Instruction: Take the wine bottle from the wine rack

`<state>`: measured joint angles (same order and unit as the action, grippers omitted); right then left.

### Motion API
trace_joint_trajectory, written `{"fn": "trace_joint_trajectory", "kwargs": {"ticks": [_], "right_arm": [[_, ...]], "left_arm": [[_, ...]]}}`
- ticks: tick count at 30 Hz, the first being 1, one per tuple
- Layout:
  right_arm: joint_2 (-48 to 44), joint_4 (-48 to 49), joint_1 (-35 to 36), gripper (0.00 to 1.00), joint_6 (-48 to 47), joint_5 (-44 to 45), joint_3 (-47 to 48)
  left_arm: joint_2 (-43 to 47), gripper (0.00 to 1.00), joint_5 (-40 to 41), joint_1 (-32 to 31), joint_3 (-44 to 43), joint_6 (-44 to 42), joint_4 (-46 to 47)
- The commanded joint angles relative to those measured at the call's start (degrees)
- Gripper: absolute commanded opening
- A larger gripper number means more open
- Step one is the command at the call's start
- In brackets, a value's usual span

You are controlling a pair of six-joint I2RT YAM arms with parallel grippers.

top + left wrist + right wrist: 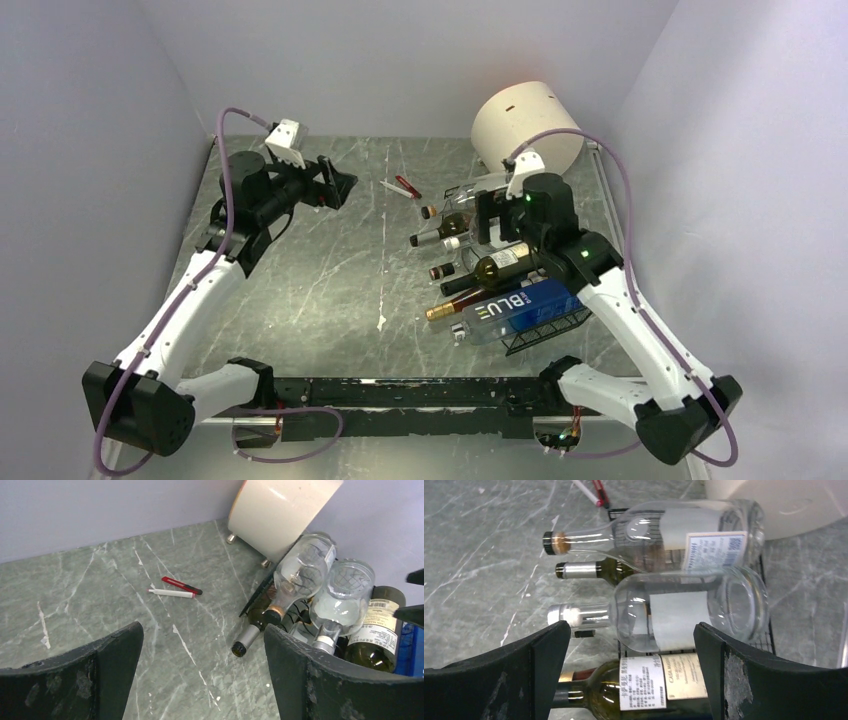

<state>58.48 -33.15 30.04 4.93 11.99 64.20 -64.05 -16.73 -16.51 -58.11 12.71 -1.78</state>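
Bottles lie stacked on the one black wine rack point(548, 333) at the right of the table point(320, 270): at least six, two of them clear point(664, 535) point(684, 610), one blue point(525, 308), the rest dark. The green wine bottle point(644, 685) with a cream label lies among them. The right gripper point(631, 630) hangs just above it, fingers spread and empty. The left gripper point(340, 185) hovers well apart, facing the rack, equally wide and holding nothing. One cream cylinder point(525, 125) sits just behind the rack. A red point(181, 585) utility knife and a white point(171, 593) pen lie nearby.
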Motion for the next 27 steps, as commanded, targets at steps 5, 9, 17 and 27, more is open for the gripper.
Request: {"fn": "trace_joint_trajectory", "kwargs": {"ticks": [5,9,17,27], "right_arm": [[8.59,2.60,1.11,1.00,-4.33,-10.58,7.17],[14.18,1.14,5.03,1.00,-7.16,-4.87,10.33],[23.19,-2.71,13.45,1.00,-16.00,10.00,16.12],[30.79,-4.37,17.39,0.89,-32.01,13.32,18.63]], "left_arm": [[3.52,0.94,5.60,-2.34,-1.11,-1.62,0.25],[5.57,0.94,8.30,-2.69,0.02,-1.45,1.12],[6.56,0.94,12.02,-2.69,1.74,-2.10,2.21],[4.73,0.94,21.31,-2.69,2.25,-4.77,1.54]]}}
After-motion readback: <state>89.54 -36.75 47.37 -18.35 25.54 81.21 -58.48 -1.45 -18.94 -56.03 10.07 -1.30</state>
